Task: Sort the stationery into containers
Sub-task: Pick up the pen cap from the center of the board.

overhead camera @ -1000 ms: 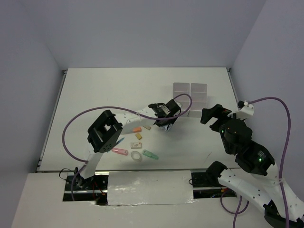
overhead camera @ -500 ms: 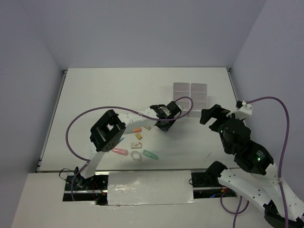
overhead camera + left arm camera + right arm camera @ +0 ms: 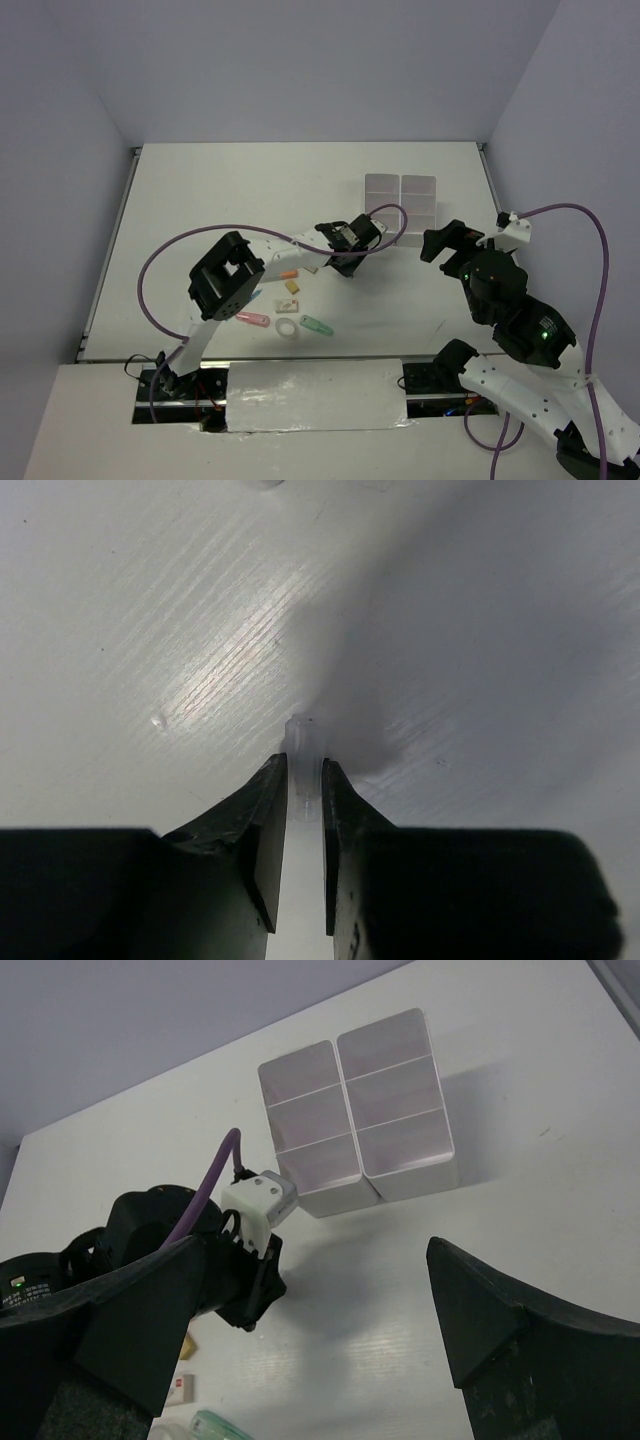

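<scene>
left gripper (image 3: pixel 300 770) — clamped on a thin white piece (image 3: pixel 298 742), its end at the desk (image 3: pixel 150 600), just left of the containers (image 3: pixel 402 205) | right gripper (image 3: pixel 312 1260) — spread wide, empty, just right of the containers | orange highlighter (image 3: pixel 289 272), clear ring (image 3: pixel 286 327) farther left of them

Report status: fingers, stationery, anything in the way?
Left fingers shut on thin white piece. Right fingers open, near containers. Way to containers looks clear.

Setting: we list a robot lab. White table (image 3: pixel 220 190), plain grey walls (image 3: pixel 300 70), left arm (image 3: pixel 222 282), right arm (image 3: pixel 520 325).
</scene>
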Controlling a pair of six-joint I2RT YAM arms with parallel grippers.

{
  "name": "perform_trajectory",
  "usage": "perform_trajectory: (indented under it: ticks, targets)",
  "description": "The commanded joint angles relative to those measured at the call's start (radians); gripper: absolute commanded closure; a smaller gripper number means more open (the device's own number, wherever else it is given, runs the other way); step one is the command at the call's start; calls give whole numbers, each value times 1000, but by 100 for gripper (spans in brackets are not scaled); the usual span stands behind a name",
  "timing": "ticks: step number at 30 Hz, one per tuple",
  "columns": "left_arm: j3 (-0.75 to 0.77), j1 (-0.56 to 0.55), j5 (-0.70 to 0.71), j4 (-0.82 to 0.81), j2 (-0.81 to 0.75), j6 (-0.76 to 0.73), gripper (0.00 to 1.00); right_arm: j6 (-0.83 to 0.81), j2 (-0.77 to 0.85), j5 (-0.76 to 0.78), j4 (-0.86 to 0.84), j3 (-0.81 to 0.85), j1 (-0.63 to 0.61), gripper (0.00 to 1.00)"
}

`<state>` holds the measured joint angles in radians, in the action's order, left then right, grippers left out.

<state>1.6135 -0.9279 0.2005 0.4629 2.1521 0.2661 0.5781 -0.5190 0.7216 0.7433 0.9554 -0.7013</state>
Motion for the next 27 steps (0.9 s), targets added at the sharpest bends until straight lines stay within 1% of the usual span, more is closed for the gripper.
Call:
perform_trajectory:
  ticks: [1, 3, 6, 8, 14, 17, 19, 20, 21, 22, 23, 24, 25, 26, 27]
  targets:
    - [-41, 1, -21, 54, 11, 5, 79, -11, -4, 4, -25, -7, 3, 0]
    - [-43, 1, -19, 56, 0, 8, 88, -11, -7, 4, -28, -10, 3, 0]
    - [-47, 3, -13, 46, -52, 24, 97, -9, -12, 1, -33, -17, 3, 0]
    - [-47, 15, -12, 42, -80, 38, 100, -1, -10, -5, -38, -21, 3, 0]
    - [-90, 64, 13, -13, -268, 96, 100, -12, -1, -39, -65, -33, 3, 0]
    - [-118, 101, 57, -27, -420, 155, 100, -18, -19, -65, -78, -32, 3, 0]
    - [-144, 156, 89, -21, -490, 192, 100, -14, -39, -135, -122, -40, 3, 0]
    - [-167, 181, 124, -6, -571, 237, 100, -6, -53, -171, -145, -55, 3, 1]
    - [-179, 237, 155, 9, -618, 261, 100, 14, -94, -265, -201, -64, 3, 2]
    - [-191, 266, 195, 31, -662, 295, 100, 26, -125, -325, -234, -84, 3, 4]
    - [-219, 291, 280, 75, -763, 353, 100, 55, -166, -387, -270, -93, -1, 7]
    - [-233, 329, 318, 97, -817, 375, 100, 71, -273, -486, -339, -98, -7, 9]
    - [-245, 349, 345, 115, -916, 401, 100, 86, -332, -502, -364, -87, -59, 10]
    - [-263, 357, 376, 150, -960, 404, 100, 97, -399, -487, -386, -69, -105, 10]
    - [-265, 379, 395, 178, -1000, 404, 100, 110, -538, -450, -397, -40, -150, 10]
